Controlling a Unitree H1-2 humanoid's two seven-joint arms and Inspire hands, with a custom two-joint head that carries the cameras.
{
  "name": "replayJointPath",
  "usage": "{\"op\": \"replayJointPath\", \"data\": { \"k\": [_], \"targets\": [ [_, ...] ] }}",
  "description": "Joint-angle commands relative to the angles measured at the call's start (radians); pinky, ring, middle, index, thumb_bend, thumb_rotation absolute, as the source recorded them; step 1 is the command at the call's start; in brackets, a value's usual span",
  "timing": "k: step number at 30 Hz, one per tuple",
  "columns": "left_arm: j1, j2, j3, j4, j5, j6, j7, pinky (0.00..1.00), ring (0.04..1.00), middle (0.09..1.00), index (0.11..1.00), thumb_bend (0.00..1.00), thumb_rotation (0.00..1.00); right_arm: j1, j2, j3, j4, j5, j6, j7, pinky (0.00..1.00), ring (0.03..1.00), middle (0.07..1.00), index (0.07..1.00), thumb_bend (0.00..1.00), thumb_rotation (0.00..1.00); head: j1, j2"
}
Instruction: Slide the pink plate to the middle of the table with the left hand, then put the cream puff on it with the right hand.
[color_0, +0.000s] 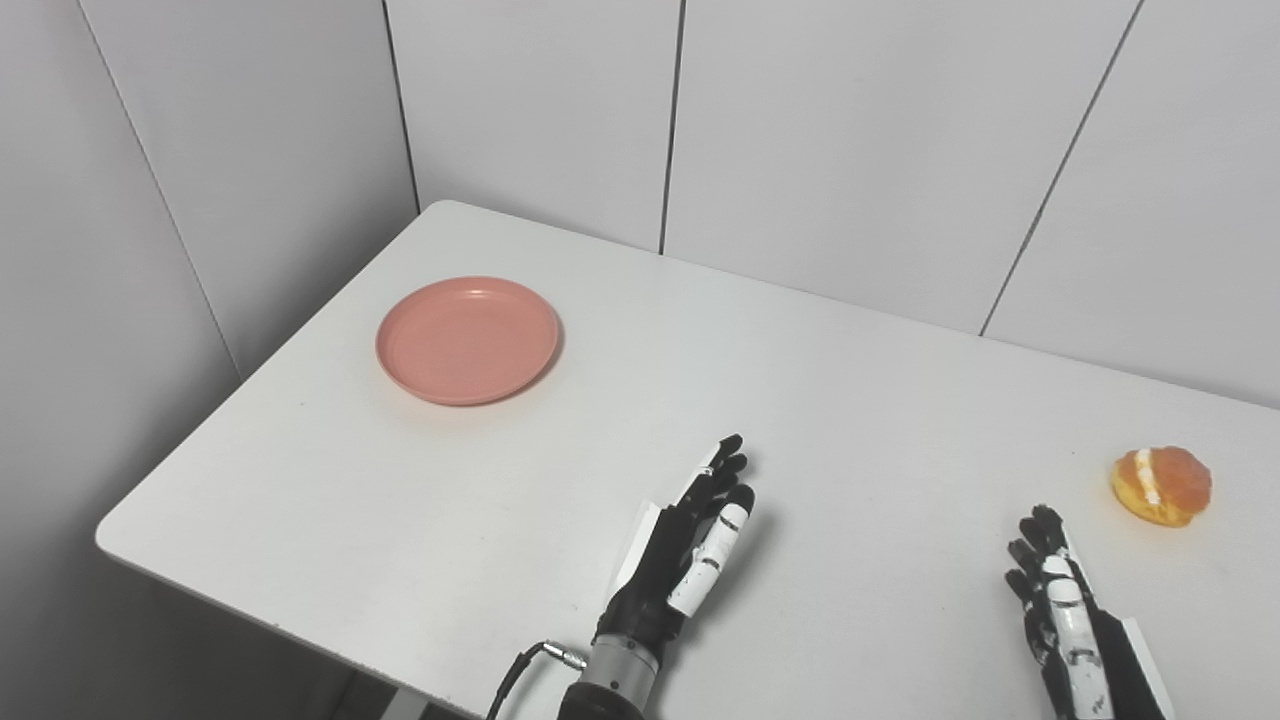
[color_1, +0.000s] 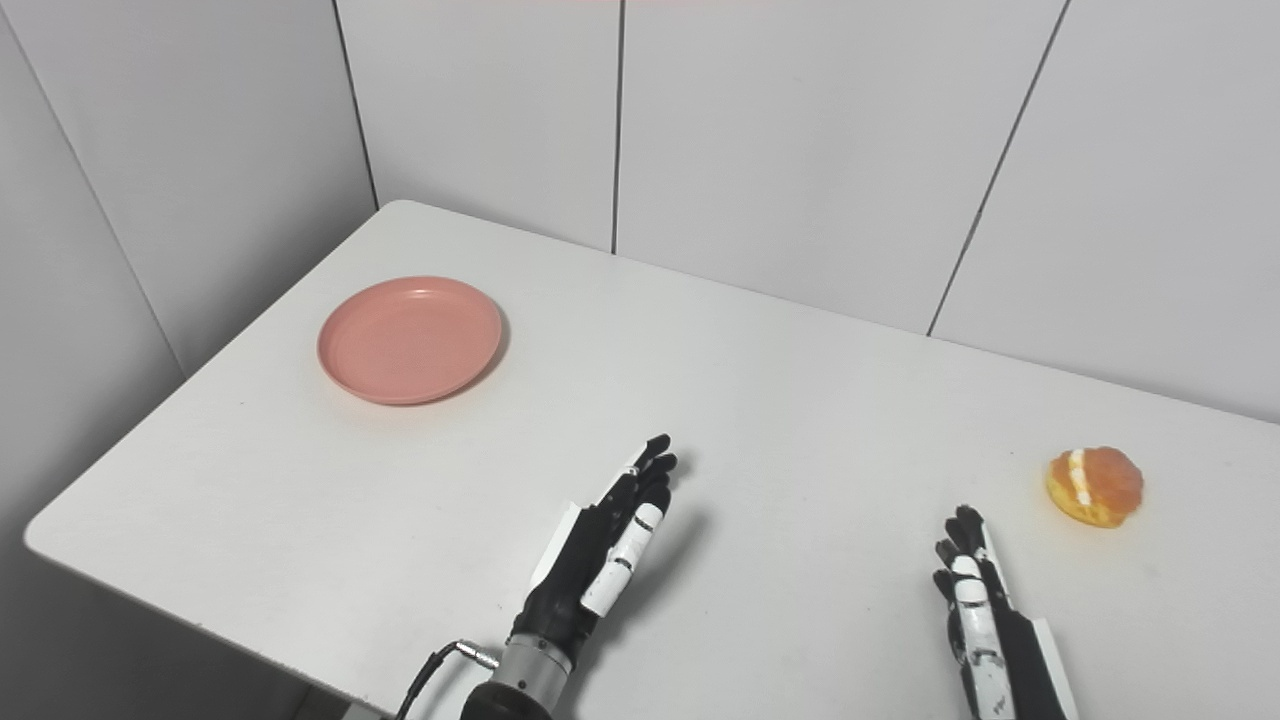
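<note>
- Both eyes show one scene; my left eye takes in more around the bench's (color_1: 800, 420) left corner.
- My left hand (color_0: 690, 540), fingers straight and empty, hovers well short of the pink plate (color_0: 467, 340) at far left.
- My right hand (color_0: 1065, 600), fingers extended and holding nothing, sits near the cream puff (color_0: 1161, 485), not touching.
- The puff is golden, split by white cream.
</note>
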Motion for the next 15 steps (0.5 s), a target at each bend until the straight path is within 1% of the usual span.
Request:
{"op": "replayJointPath", "data": {
  "k": [1,4,8,12,15],
  "targets": [
    [0.002,-0.019,-0.016,0.007,0.014,-0.012,0.008,0.89,0.923,0.926,0.923,0.55,1.0,-0.02,-0.002,-0.003,-0.031,0.009,-0.051,0.006,1.0,1.0,1.0,1.0,0.05,1.0,0.009,-0.009],
    [-0.001,-0.019,-0.02,0.016,0.016,-0.016,0.011,0.89,0.925,0.928,0.928,0.55,1.0,-0.023,-0.003,-0.003,-0.033,0.016,-0.042,0.011,1.0,1.0,1.0,1.0,0.02,1.0,0.008,-0.015],
    [-0.003,-0.02,-0.021,0.024,0.014,-0.021,0.014,0.9,0.93,0.931,0.931,0.55,1.0,-0.022,-0.004,0.0,-0.044,0.02,-0.03,0.013,1.0,1.0,1.0,1.0,0.01,1.0,0.007,-0.017],
    [-0.004,-0.024,-0.02,0.027,0.008,-0.023,0.015,0.9,0.932,0.932,0.932,0.55,1.0,-0.024,-0.006,0.002,-0.045,0.018,-0.044,0.013,1.0,1.0,1.0,1.0,0.0,1.0,0.01,-0.014],
    [-0.005,-0.024,-0.022,0.027,0.014,-0.024,0.017,0.9,0.931,0.931,0.932,0.55,1.0,-0.023,-0.002,-0.001,-0.05,0.024,-0.037,0.008,1.0,1.0,1.0,1.0,0.0,1.0,0.01,-0.013]
  ]
}}
